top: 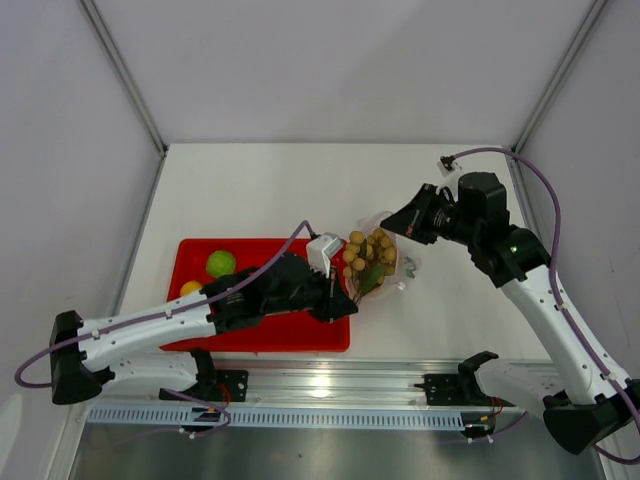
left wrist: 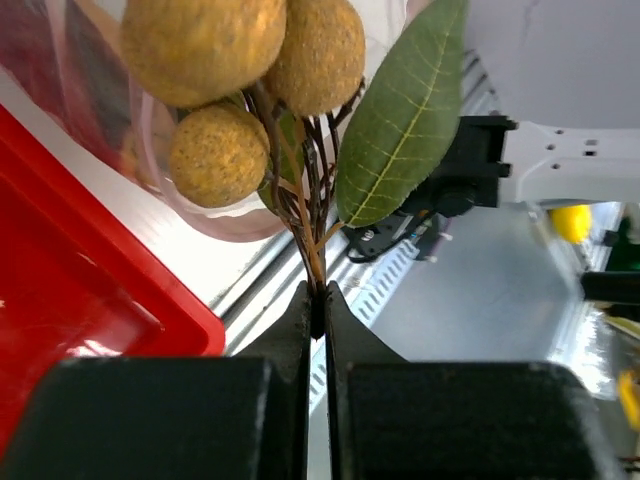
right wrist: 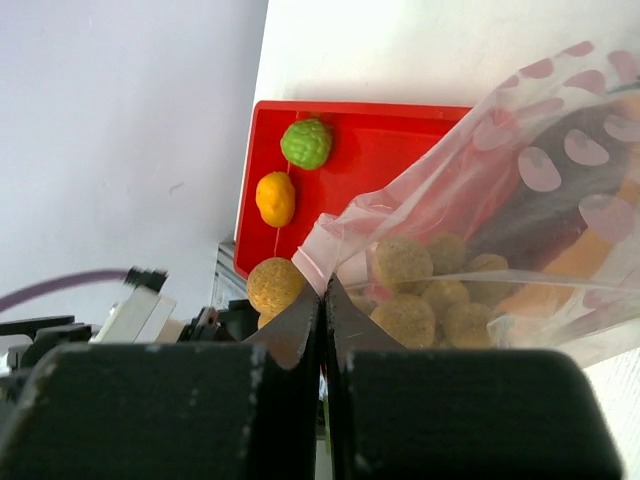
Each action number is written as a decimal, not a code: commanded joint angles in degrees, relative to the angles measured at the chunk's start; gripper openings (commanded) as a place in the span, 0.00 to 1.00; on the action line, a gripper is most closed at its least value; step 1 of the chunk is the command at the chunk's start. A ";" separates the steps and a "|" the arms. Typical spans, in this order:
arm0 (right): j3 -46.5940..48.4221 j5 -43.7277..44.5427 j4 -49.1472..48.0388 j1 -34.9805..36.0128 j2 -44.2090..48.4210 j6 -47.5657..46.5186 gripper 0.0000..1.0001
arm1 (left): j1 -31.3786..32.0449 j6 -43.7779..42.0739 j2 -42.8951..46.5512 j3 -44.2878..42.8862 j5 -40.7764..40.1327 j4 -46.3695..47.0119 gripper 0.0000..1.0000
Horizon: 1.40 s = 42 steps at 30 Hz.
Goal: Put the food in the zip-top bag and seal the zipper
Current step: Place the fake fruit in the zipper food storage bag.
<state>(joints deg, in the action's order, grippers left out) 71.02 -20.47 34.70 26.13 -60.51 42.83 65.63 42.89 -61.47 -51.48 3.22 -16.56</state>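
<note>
My left gripper (top: pixel 340 292) is shut on the brown stem (left wrist: pixel 316 262) of the cluster of small tan balls (top: pixel 366 250) with green leaves (left wrist: pixel 400 110). The cluster lies at the mouth of the clear zip-top bag (top: pixel 392 252), partly inside it. My right gripper (top: pixel 390 224) is shut on the bag's edge (right wrist: pixel 330 250), holding it up beside the pinkish zipper strip (right wrist: pixel 309 266). Tan balls (right wrist: pixel 404 264) and a dark slab with an orange-tan edge (right wrist: pixel 560 215) show through the plastic. The green ball (top: pixel 221 263) and the yellow-orange ball (top: pixel 191 289) lie on the red tray.
The red tray (top: pixel 290 335) lies at the near left, under my left arm, close to the table's front edge. A metal rail (top: pixel 340 382) runs along the front. Grey walls enclose the white table on three sides.
</note>
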 commanded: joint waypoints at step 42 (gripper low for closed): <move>5.00 -5.46 -2.35 2.08 -4.44 -4.95 0.00 | 11.11 -26.29 -10.77 -13.29 -20.72 -11.92 0.00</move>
<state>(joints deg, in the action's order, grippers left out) 72.44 -23.46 33.93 27.49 -66.67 39.53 77.80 16.93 -72.07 -63.86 -22.20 -30.72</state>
